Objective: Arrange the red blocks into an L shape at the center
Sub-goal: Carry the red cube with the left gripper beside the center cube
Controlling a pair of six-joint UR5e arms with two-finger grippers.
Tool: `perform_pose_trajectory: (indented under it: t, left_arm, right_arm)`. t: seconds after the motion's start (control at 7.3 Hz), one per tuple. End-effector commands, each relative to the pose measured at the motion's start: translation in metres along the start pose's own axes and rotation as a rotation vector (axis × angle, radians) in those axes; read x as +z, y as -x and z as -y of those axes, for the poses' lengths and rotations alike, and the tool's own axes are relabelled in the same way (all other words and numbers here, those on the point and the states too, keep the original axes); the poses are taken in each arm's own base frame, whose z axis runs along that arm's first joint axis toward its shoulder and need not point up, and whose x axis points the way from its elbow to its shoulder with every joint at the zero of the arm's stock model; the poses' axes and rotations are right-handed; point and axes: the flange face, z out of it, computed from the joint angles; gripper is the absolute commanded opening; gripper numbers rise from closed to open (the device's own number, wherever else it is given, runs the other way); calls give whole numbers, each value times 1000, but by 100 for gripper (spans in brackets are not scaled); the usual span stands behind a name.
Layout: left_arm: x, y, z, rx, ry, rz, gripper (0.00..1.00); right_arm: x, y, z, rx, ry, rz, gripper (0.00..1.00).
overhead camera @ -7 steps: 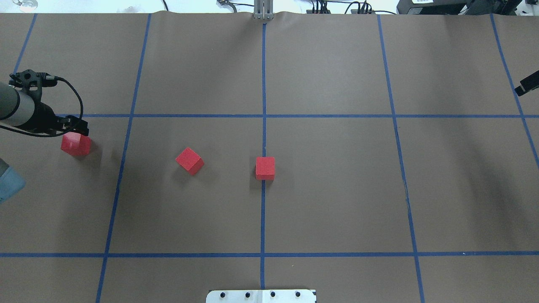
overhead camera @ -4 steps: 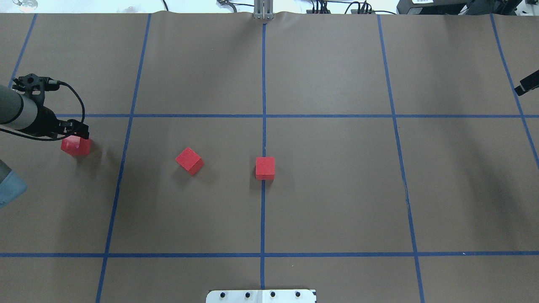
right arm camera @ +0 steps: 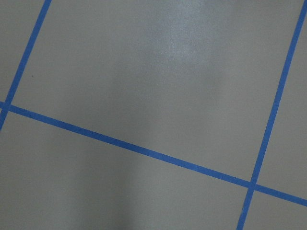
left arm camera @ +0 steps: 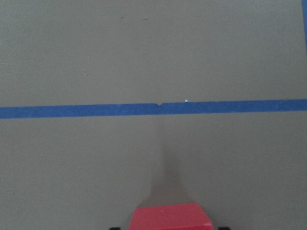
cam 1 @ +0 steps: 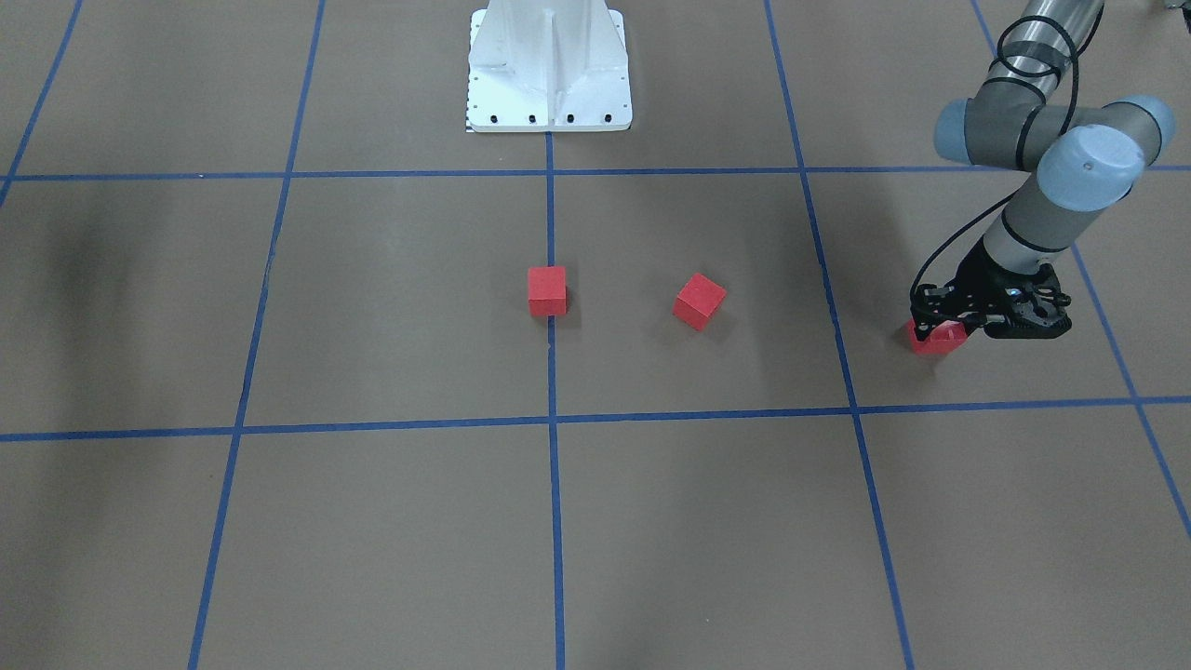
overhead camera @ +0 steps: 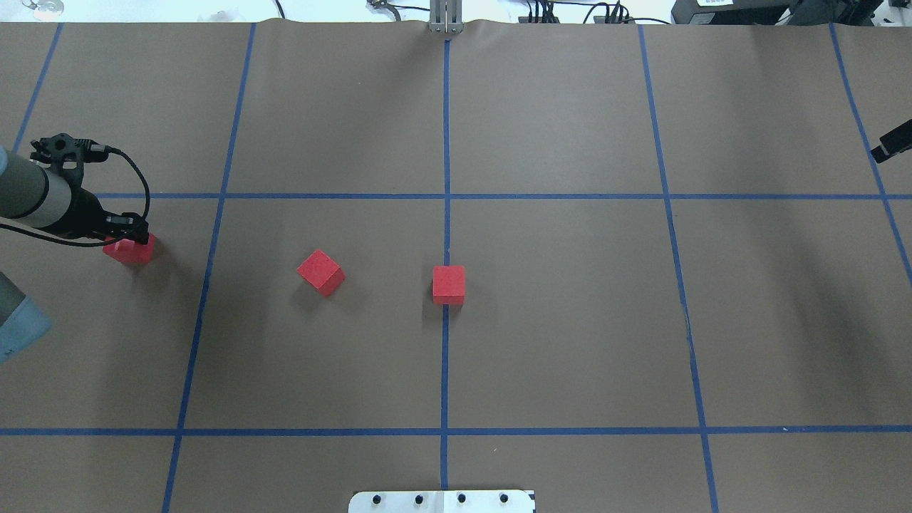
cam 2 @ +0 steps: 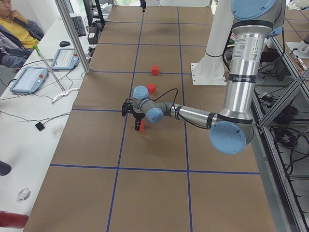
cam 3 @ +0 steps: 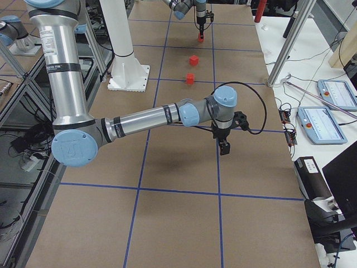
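Observation:
Three red blocks lie on the brown gridded centre surface (overhead camera: 541, 306). One red block (overhead camera: 449, 284) sits on the middle blue line, and a turned one (overhead camera: 320, 272) lies to its left. The third block (overhead camera: 133, 252) is far left, and my left gripper (overhead camera: 128, 237) stands low over it, open, with a finger on each side. In the left wrist view that block (left arm camera: 170, 218) fills the bottom edge between the dark fingertips. My right gripper (overhead camera: 885, 149) hangs at the far right edge, over bare floor; it is open.
The white robot base (cam 1: 547, 65) stands at the near middle edge of the table. Blue tape lines (overhead camera: 446, 142) cross the brown surface. A person sits at a side table with tablets (cam 2: 29, 79) beyond the table's long edge.
My left gripper has come down over the far-left block, covering more of it. None of the blocks has moved, nor has the right arm.

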Motion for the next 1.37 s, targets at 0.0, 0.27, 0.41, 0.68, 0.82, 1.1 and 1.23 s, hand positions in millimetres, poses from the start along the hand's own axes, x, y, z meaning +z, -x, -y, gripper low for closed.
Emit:
perform_pose_trajectory:
  t: [0.0, 0.27, 0.41, 0.68, 0.82, 1.1, 1.23]
  left_arm:
    - [-12, -15, 1, 26, -7, -24, 2]
    - [-33, -53, 25, 18, -6, -17, 1]
    - [-51, -103, 53, 18, -4, -13, 1]
    - [-87, -204, 85, 35, 20, -9, 3]
    - [-103, -268, 90, 52, 44, -18, 3]
    - [-104, -363, 91, 85, 54, -4, 6]
    - [-95, -420, 93, 45, 76, -6, 6]
  right_arm:
    - [2, -2, 0, 4, 5, 0, 100]
    - [2, -2, 0, 5, 5, 1, 100]
    - [2, -2, 0, 5, 5, 1, 100]
    - [2, -2, 0, 7, 5, 1, 100]
    - [3, -2, -1, 9, 7, 1, 100]
    - [3, -2, -1, 10, 7, 1, 100]
    - [3, -2, -1, 10, 7, 1, 100]
